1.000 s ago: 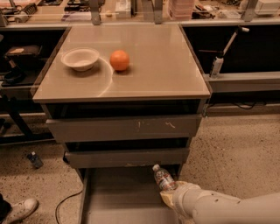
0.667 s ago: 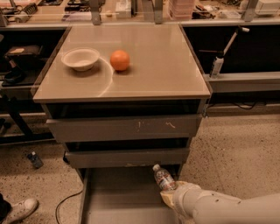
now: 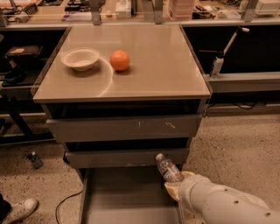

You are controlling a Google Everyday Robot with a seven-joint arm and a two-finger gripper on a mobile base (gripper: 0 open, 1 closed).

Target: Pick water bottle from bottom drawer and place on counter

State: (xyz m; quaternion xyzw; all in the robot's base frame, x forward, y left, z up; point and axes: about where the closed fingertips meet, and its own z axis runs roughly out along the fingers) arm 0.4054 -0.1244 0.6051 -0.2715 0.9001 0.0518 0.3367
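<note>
The water bottle, small and clear with a white cap and a pale label with reddish marks, sits tilted in my gripper at the right side of the open bottom drawer. The gripper's yellowish fingers hold the bottle's lower end, just above the drawer's right wall. My white arm enters from the lower right. The counter, the glossy beige top of the grey cabinet, lies above with two shut drawers between.
A white bowl and an orange stand on the counter's left half. A white squeeze bottle with a long nozzle stands on a shelf to the right. A cluttered workbench runs behind. A shoe and cable lie on the floor at left.
The gripper and bottle have moved up a little, still above the drawer's right side.
</note>
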